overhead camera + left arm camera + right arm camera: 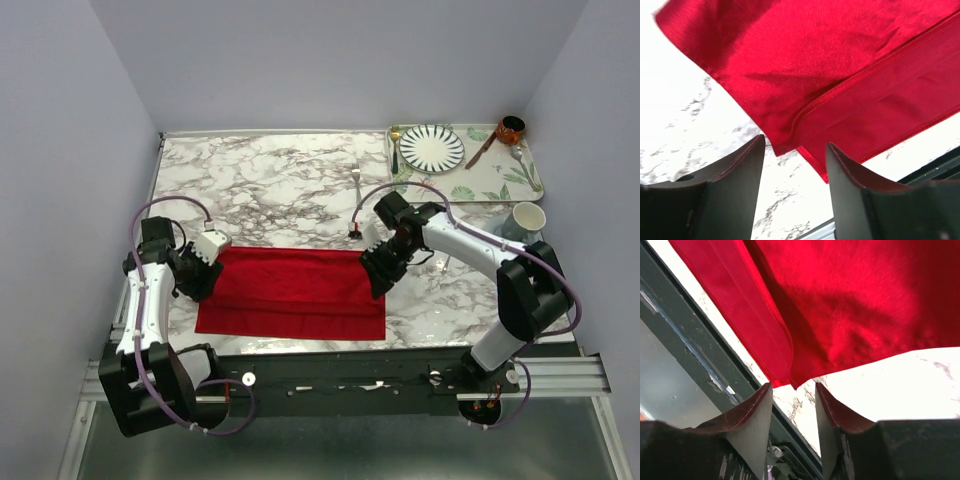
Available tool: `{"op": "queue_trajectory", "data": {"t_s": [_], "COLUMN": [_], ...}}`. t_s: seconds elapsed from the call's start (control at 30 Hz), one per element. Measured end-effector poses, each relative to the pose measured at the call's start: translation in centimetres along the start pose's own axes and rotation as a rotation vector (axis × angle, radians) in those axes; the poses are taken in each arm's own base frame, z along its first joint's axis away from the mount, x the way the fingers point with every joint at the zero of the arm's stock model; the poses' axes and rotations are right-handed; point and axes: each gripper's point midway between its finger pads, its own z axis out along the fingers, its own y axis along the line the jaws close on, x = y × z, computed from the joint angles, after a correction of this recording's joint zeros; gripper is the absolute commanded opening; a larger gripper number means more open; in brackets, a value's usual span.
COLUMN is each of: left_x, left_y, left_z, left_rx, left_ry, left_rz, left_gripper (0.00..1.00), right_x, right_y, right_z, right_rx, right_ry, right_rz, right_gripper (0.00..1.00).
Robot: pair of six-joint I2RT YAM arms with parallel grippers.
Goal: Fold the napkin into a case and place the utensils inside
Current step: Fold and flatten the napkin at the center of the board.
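From above, the napkin (290,292) lies flat on the marble table (270,180) as a wide red rectangle between the two arms. The left gripper (203,283) sits at its left end and the right gripper (381,272) at its far right corner. Whether either one has cloth in it cannot be told from this height. A silver fork (355,180) lies on bare marble beyond the right gripper, well apart from the cloth.

In the left wrist view, the left gripper (796,143) has its two dark fingers (735,172) spread apart with nothing between them, marble (690,115) and a corner of the napkin showing through the gap. The napkin (815,60) starts just past the fingertips. Its nearest corner points into the gap without touching either finger. The cloth is doubled there — a hemmed upper layer stops short and leaves a strip of the lower layer showing off to the right-hand finger's side.

In the right wrist view, the right gripper (793,386) is likewise parted and gripping nothing. A corner of the napkin (855,305) lies just beyond the tips, in line with the gap — two layers meet there. The dark table edge (680,335) runs past the left-hand finger.
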Motion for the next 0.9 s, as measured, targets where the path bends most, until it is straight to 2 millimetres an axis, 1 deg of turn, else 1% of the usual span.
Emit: {"op": "queue_trajectory", "data": {"t_s": [0.07, 0.13, 0.2, 0.27, 0.33, 0.53, 0.63, 0.73, 0.8, 0.9], "left_x": [-0.7, -1.7, -2.3, -2.5, -2.2, -1.4, -0.9, -0.6, -0.4, 0.6], "left_y": [0.1, 0.5, 0.8, 0.9, 1.0, 0.8, 0.6, 0.5, 0.3, -0.5], "left_z": [-0.6, -1.1, -1.1, -0.7, 0.3, 2.1, 2.8, 2.9, 3.0, 3.0], "left_rx": [-0.006, -0.009, 0.003, 0.023, 0.056, 0.115, 0.143, 0.148, 0.151, 0.161], "left_ry": [-0.023, -0.048, -0.057, -0.053, -0.033, 0.016, 0.043, 0.050, 0.055, 0.069], "left_rz": [0.015, 0.023, 0.016, -0.003, -0.035, -0.111, -0.138, -0.138, -0.129, -0.111], "left_gripper": [0.65, 0.65, 0.65, 0.64, 0.62, 0.55, 0.52, 0.46, 0.42, 0.36], "right_x": [-0.9, -1.9, -2.6, -2.9, -2.7, -1.5, -1.1, -0.7, -0.1, 0.9], "right_y": [0.2, 0.3, 0.4, 0.2, -0.1, -1.3, -1.5, -1.4, -1.0, -0.4], "right_z": [-0.7, -1.3, -1.5, -1.3, -0.5, 2.1, 2.7, 2.8, 3.0, 3.2], "right_rx": [0.003, 0.006, 0.004, 0.001, -0.004, -0.018, -0.025, -0.035, -0.050, -0.076], "right_ry": [-0.018, -0.044, -0.059, -0.056, -0.031, 0.057, 0.079, 0.094, 0.110, 0.141], "right_rz": [-0.012, -0.027, -0.032, -0.020, 0.006, 0.075, 0.088, 0.092, 0.091, 0.086], "right_gripper": [0.48, 0.45, 0.41, 0.39, 0.38, 0.38, 0.37, 0.33, 0.33, 0.33]}}
